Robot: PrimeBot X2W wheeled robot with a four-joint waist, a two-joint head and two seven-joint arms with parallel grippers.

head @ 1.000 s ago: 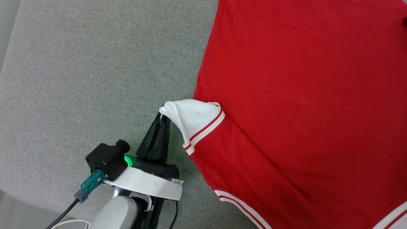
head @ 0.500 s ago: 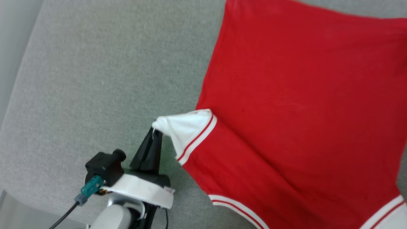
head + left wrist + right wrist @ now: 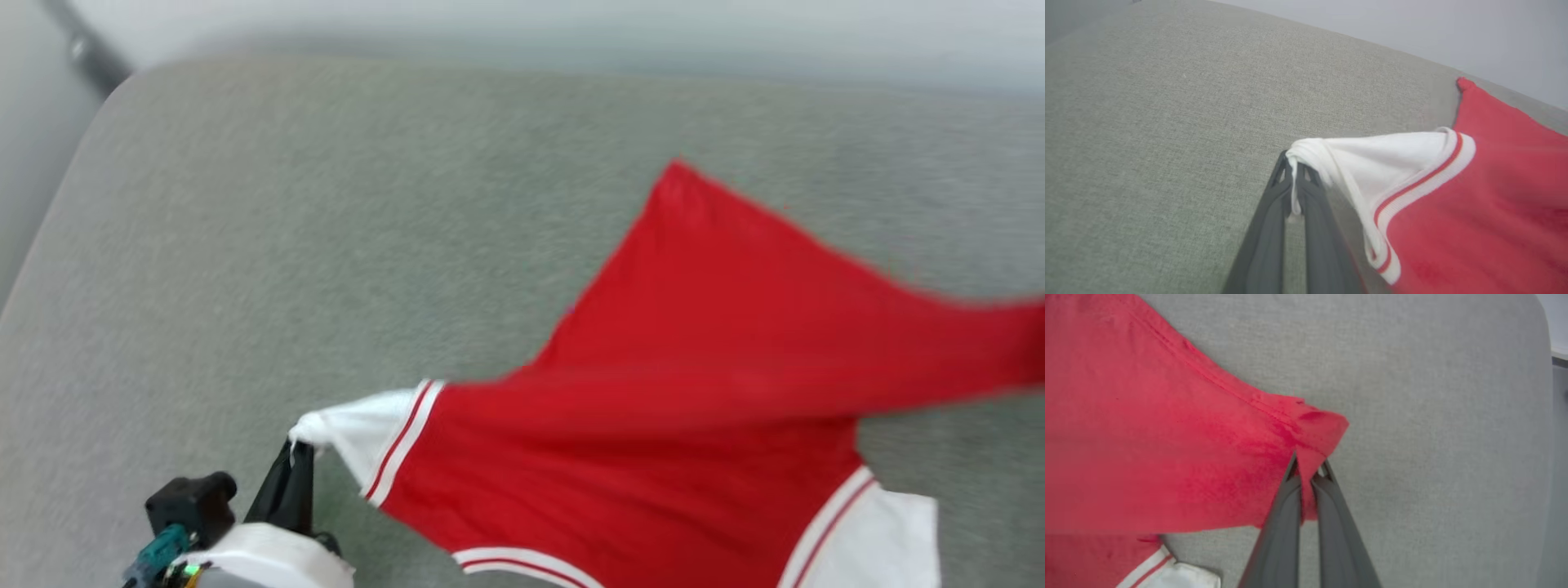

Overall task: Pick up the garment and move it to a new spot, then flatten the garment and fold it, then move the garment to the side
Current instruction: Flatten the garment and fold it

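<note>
The garment [image 3: 694, 408] is a red T-shirt with white sleeves trimmed in red stripes, spread over the grey cushion and partly lifted. My left gripper [image 3: 300, 445] sits at the lower left of the head view, shut on the tip of the white sleeve [image 3: 1372, 163], which bunches between the fingertips [image 3: 1294, 171]. In the right wrist view my right gripper [image 3: 1308, 467] is shut on a red hemmed corner [image 3: 1314, 433] of the shirt. The other white sleeve [image 3: 882, 539] lies at the lower right. The lettering is hidden.
A grey fabric cushion [image 3: 326, 229] carries the shirt, with its rounded far edge [image 3: 490, 69] against a pale wall. Its right edge [image 3: 1545, 416] drops off beside the right gripper. Bare cushion stretches to the left of the shirt.
The head camera has tilted up, showing the cushion's far edge. The right gripper has shut on the red corner. The shirt's red body now rises off the cushion, stretched between both grippers.
</note>
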